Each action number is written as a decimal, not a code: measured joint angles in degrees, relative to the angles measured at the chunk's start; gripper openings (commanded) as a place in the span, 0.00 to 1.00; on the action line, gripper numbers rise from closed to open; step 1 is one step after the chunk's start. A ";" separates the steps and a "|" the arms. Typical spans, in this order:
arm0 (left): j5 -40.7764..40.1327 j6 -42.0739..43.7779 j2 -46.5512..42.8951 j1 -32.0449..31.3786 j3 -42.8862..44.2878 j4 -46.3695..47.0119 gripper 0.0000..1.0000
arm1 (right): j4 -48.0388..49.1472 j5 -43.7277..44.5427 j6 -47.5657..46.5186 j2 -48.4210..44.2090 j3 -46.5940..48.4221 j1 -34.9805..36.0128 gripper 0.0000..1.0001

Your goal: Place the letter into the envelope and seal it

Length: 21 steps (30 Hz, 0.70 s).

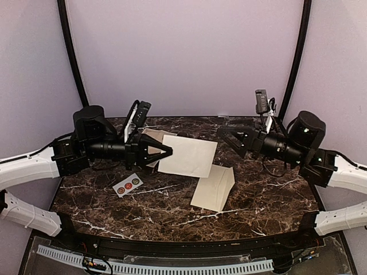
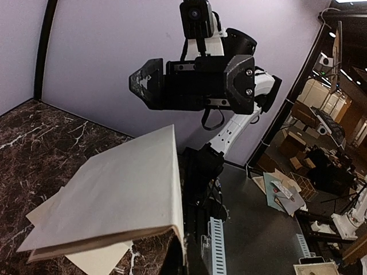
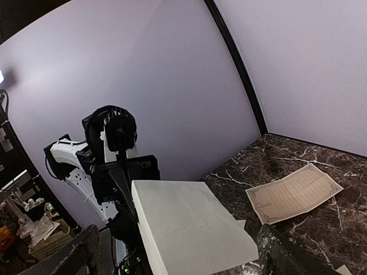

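My left gripper [image 1: 164, 152] is shut on the near edge of a plain cream folded paper [image 1: 189, 156] and holds it flat above the table. In the top view the gripper [image 2: 180, 252] pinches the paper [image 2: 114, 195] partway along that edge. The cream envelope [image 1: 214, 186] lies on the table in front of and to the right of it, its right edge lifted like a flap. My right gripper [image 1: 226, 136] is open and empty, raised and facing the paper's far edge. The paper also shows in the right wrist view [image 3: 189, 223], between the open fingers [image 3: 284, 252].
A sheet with an ornate printed border [image 1: 150, 136] lies behind the left gripper; it also shows in the right wrist view [image 3: 293, 193]. A small white strip of round stickers [image 1: 127, 184] lies at the left front. The dark marble table [image 1: 275, 195] has purple walls behind.
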 measured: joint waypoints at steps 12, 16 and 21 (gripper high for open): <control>8.20 13.81 5.51 0.02 7.56 -22.84 0.00 | -27.36 -8.48 -11.85 9.60 17.99 1.07 0.68; 9.16 14.29 5.64 0.02 7.58 -24.26 0.00 | -33.03 -11.37 -13.60 13.97 19.08 2.86 0.62; 9.86 14.29 5.64 0.02 7.58 -24.44 0.00 | -37.03 -13.49 -15.23 17.35 20.55 4.57 0.46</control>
